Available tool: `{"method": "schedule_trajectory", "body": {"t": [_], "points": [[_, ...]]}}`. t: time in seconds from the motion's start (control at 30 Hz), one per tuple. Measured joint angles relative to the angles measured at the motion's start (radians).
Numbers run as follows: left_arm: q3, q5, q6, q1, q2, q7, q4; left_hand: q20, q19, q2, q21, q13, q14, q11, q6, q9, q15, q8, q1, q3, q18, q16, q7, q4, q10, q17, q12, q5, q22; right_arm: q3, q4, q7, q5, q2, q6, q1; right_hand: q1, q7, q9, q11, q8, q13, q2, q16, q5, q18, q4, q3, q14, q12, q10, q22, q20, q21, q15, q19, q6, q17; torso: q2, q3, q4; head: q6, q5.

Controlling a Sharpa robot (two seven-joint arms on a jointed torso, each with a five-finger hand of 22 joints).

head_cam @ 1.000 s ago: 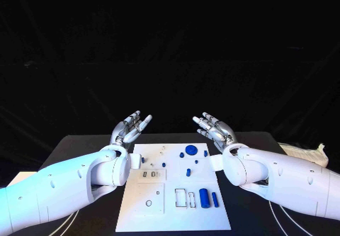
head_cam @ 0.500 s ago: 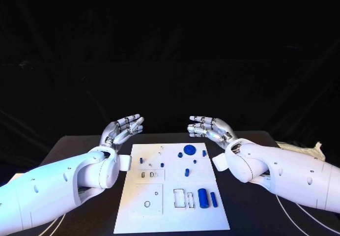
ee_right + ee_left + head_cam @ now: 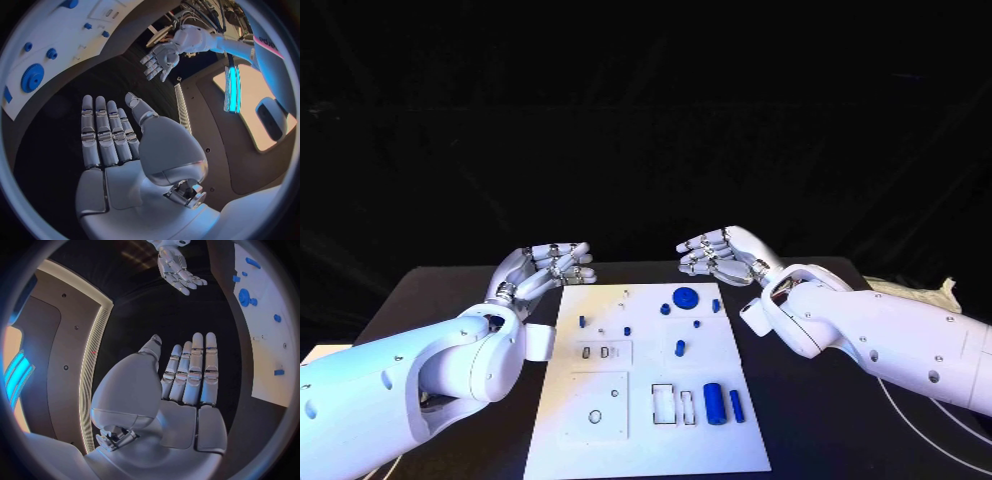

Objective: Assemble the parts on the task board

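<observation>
We see our left hand [image 3: 545, 268] and right hand [image 3: 720, 255] empty, fingers apart, above the task board's [image 3: 574, 440] far edge.

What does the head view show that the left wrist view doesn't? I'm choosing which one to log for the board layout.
Head view alone: the whole task board, including its near end with the long blue cylinder and the outlined slots. Left wrist view alone: the left hand from behind, fingers straight and empty. Both: the right hand, and the round blue part on the board's far end.

A robotics lab: black drapes [image 3: 646, 120] ring a black table [image 3: 430, 290] bearing a white task board [image 3: 646, 440].
</observation>
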Motion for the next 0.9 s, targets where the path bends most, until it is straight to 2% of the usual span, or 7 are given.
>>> {"method": "schedule_trajectory", "body": {"t": [0.3, 0.37, 0.4, 0.5, 0.6, 0.7, 0.9], "points": [[0.0, 0.017, 0.028, 0.028, -0.057, -0.004, 0.098, -0.021, 0.081, -0.004, 0.033, -0.004, 0.062, -0.012, 0.041, 0.0, -0.017, -0.012, 0.004, -0.003, 0.0, 0.0, -0.009, -0.025, 0.054, 0.046, -0.027, 0.0, 0.008, 0.007, -0.035, -0.138, -0.413, 0.024, 0.071, 0.052, -0.006, -0.041, 0.003, -0.053, 0.0, 0.003, -0.039, 0.111, -0.033, 0.0, -0.004, 0.028, 0.268, -0.015, 0.119, 0.055, -0.088, 0.134, -0.079, 0.205, 0.095, 0.056, 0.065, -0.005, 0.0131, 0.006, -0.014], [0.0, 0.022, 0.035, 0.032, -0.066, -0.006, 0.116, -0.021, 0.081, -0.004, 0.033, -0.004, 0.062, -0.012, 0.041, 0.0, -0.017, -0.012, 0.004, -0.003, 0.0, 0.0, -0.009, -0.025, 0.054, 0.046, -0.027, 0.0, 0.007, 0.009, -0.042, -0.173, -0.49, 0.03, 0.094, 0.062, -0.026, -0.065, 0.003, -0.078, -0.022, 0.003, -0.059, 0.36, -0.051, 0.0, -0.008, 0.047, 0.346, -0.029, 0.144, 0.12, -0.142, 0.266, -0.123, 0.334, 0.134, 0.206, 0.079, -0.0058, 0.0168, 0.01, -0.017], [0.0, 0.025, 0.038, 0.034, -0.07, -0.007, 0.124, -0.021, 0.081, -0.004, 0.033, -0.004, 0.062, -0.012, 0.041, 0.0, -0.017, -0.012, 0.004, -0.003, 0.0, 0.0, -0.009, -0.025, 0.054, 0.046, -0.027, 0.0, 0.007, 0.009, -0.043, -0.189, -0.527, 0.032, 0.105, 0.067, -0.03, -0.071, 0.003, -0.081, -0.028, 0.003, -0.063, 0.435, -0.051, 0.0, -0.008, 0.055, 0.355, -0.031, 0.147, 0.14, -0.151, 0.305, -0.131, 0.361, 0.14, 0.25, 0.084, -0.0058, 0.0183, 0.012, -0.019], [0.0, 0.032, 0.046, 0.04, -0.082, -0.01, 0.145, -0.021, 0.081, -0.004, 0.033, -0.004, 0.062, -0.012, 0.041, 0.0, -0.017, -0.012, 0.004, -0.003, 0.0, 0.0, -0.009, -0.025, 0.054, 0.046, -0.027, 0.0, 0.007, 0.009, -0.042, -0.238, -0.634, 0.035, 0.14, 0.075, -0.045, -0.073, 0.003, -0.091, -0.028, 0.003, -0.078, 0.642, -0.051, 0.0, -0.005, 0.066, 0.36, -0.031, 0.136, 0.191, -0.156, 0.385, -0.136, 0.399, 0.142, 0.431, 0.103, -0.0066, 0.0236, 0.018, -0.022], [0.0, 0.039, 0.053, 0.044, -0.091, -0.013, 0.16, -0.021, 0.081, -0.004, 0.033, -0.004, 0.062, -0.012, 0.041, 0.0, -0.017, -0.012, 0.004, -0.003, 0.0, 0.0, -0.009, -0.025, 0.054, 0.048, -0.027, 0.0, 0.008, 0.009, -0.03, -0.276, -0.722, 0.038, 0.169, 0.079, -0.055, -0.073, 0.003, -0.089, -0.028, 0.003, -0.082, 0.826, -0.056, -0.006, -0.003, 0.077, 0.36, -0.031, 0.13, 0.401, -0.152, 0.574, -0.136, 0.446, 0.142, 0.613, 0.118, -0.0068, 0.0281, 0.021, -0.025], [0.001, 0.046, 0.058, 0.046, -0.095, -0.016, 0.171, -0.021, 0.081, -0.004, 0.033, -0.004, 0.062, -0.012, 0.041, 0.0, -0.017, -0.015, 0.004, -0.003, 0.0, 0.0, -0.009, -0.025, 0.054, 0.049, -0.032, 0.0, 0.008, 0.009, -0.016, -0.306, -0.791, 0.042, 0.192, 0.081, -0.068, -0.073, 0.003, -0.088, -0.028, 0.003, -0.085, 0.923, -0.062, -0.024, 0.002, 0.086, 0.364, -0.031, 0.128, 0.541, -0.15, 0.693, -0.133, 0.454, 0.142, 0.714, 0.13, -0.0066, 0.0312, 0.023, -0.027], [0.001, 0.056, 0.065, 0.047, -0.095, -0.021, 0.181, -0.021, 0.088, -0.004, 0.033, -0.005, 0.062, -0.012, 0.041, -0.001, -0.017, -0.015, 0.004, -0.003, 0.0, 0.0, -0.009, -0.025, 0.054, 0.052, -0.038, 0.0, 0.008, 0.01, 0.001, -0.345, -0.881, 0.056, 0.224, 0.083, -0.072, -0.077, 0.003, -0.079, -0.028, 0.002, -0.089, 1.029, -0.062, -0.039, 0.008, 0.092, 0.364, -0.031, 0.102, 0.668, -0.144, 0.807, -0.133, 0.448, 0.138, 0.828, 0.15, -0.007, 0.036, 0.028, -0.032]]}}
